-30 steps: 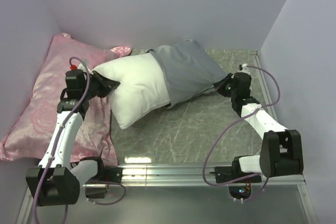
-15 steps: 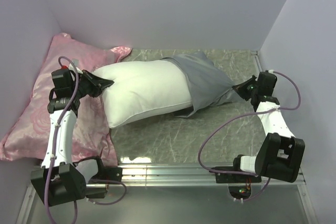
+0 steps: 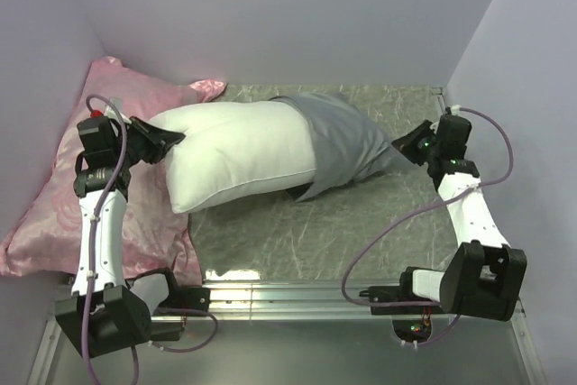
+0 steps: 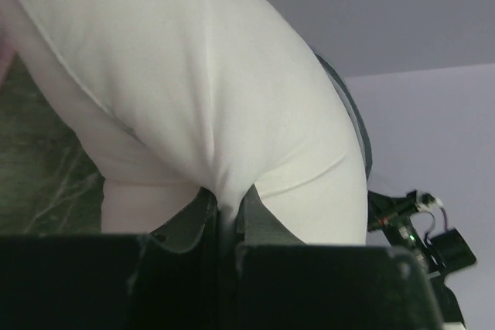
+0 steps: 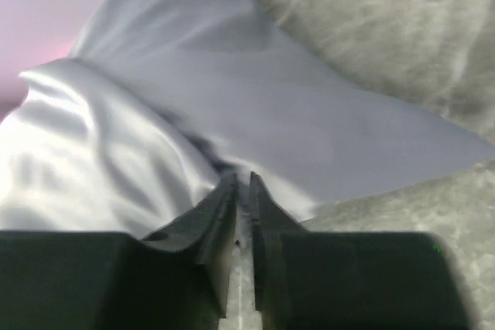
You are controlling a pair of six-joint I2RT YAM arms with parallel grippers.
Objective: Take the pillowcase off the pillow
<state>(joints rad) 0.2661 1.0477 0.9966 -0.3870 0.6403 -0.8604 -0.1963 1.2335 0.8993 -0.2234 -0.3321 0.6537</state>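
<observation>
Pillowcase [image 3: 347, 137] drawn further off pillow [image 3: 239, 151]; right end effector [image 3: 400, 147] letting go of it.

Grey pillowcase [image 3: 347, 142] half off white pillow [image 3: 239, 151].

Arms wide apart, left gripper [image 3: 174, 140] tight on the pillow [image 3: 239, 146], right gripper [image 3: 402, 147] opening beside the pillowcase [image 3: 347, 137].

pillow [image 3: 239, 151]: white and plump, lying across the far half of the table [image 3: 361, 223], left part bare, right end inside the pillowcase [image 3: 347, 137]
pillowcase: grey, crumpled, covering only the pillow's right end, drawn to a point on the right
left claw [image 3: 167, 142]: clamped on the pillow's left end
right claw [image 3: 403, 148]: opening beside the pillowcase's pointed right corner
pink pillow [image 3: 54, 196]: rose-patterned satin, left corner, touching the white pillow's left end
</observation>
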